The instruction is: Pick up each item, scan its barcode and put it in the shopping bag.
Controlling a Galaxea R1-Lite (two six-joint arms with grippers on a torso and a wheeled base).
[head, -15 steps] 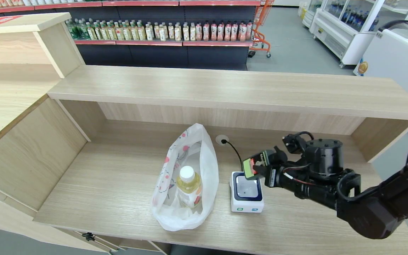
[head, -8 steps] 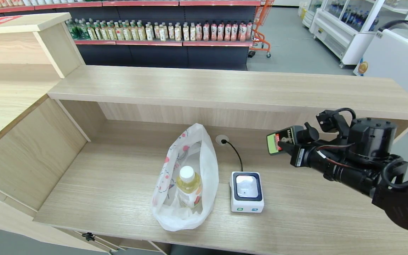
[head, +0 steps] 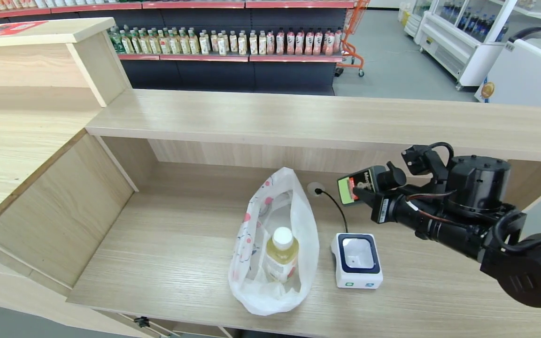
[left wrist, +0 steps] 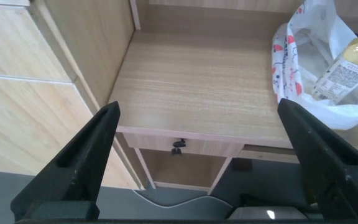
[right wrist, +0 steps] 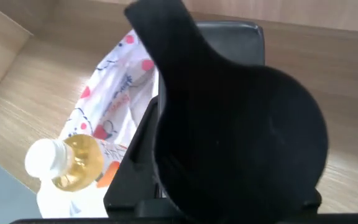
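Observation:
My right gripper (head: 358, 189) is shut on a small green and red box (head: 345, 191), held in the air above the far end of the white barcode scanner (head: 357, 259). To the scanner's left a white shopping bag (head: 256, 234) with red prints stands open on the counter, and a yellow drink bottle (head: 281, 251) with a white cap stands inside it. The right wrist view has the bag (right wrist: 120, 93) and bottle (right wrist: 67, 162) to the left of a dark shape. My left gripper (left wrist: 197, 165) is open with nothing in it, off the counter's front edge, the bag (left wrist: 303, 68) to one side.
The scanner's black cable (head: 335, 206) runs to a hole (head: 316, 189) in the counter (head: 167, 244). A raised ledge (head: 298, 117) walls the back and a wooden side panel (head: 54, 211) the left. Bare counter lies left of the bag and right of the scanner.
The right gripper lifted the box up off the scanner to the right, then carried it back left above the scanner's far end. The head camera has also shifted.

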